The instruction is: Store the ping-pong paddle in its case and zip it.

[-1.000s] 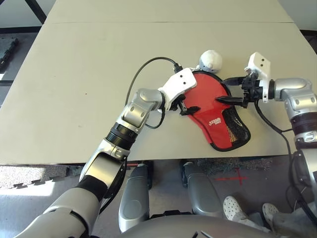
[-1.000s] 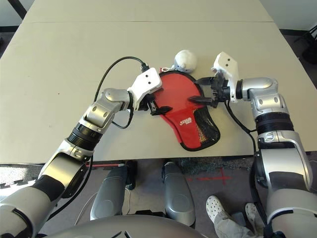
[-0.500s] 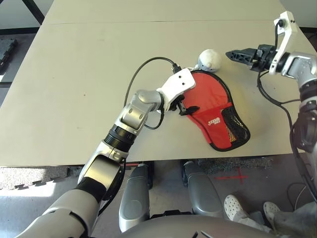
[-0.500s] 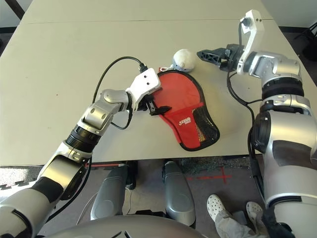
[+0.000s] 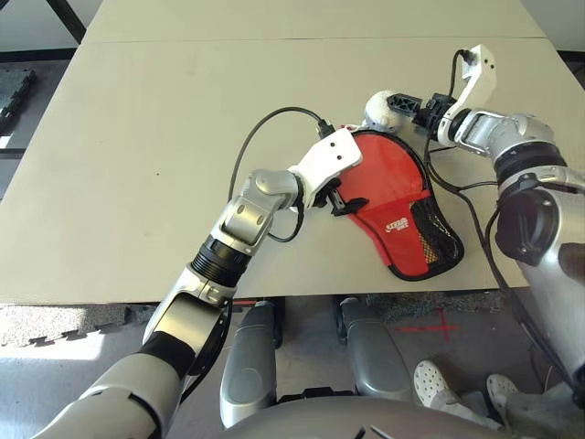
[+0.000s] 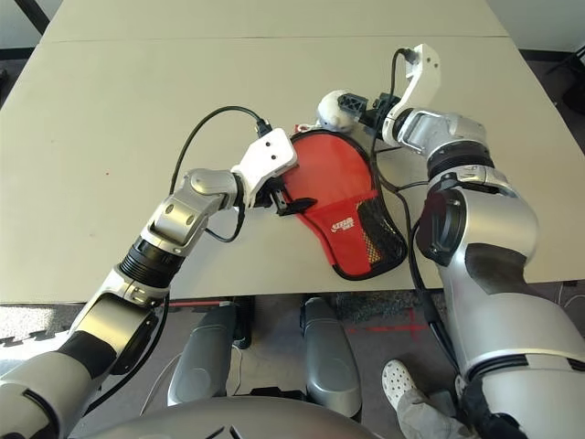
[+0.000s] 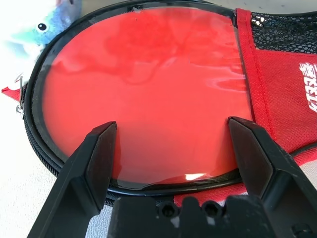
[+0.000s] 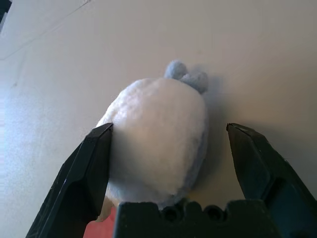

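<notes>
White pom-pom charm (image 8: 157, 136) between open right gripper (image 8: 168, 148) fingers: close gently, pull zipper along case (image 5: 398, 206); left gripper (image 7: 178, 158) spread, bracing.

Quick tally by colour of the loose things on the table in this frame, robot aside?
Red: 1, the case
White: 1, the fluffy pom-pom charm at the case's round end
Total: 2
</notes>
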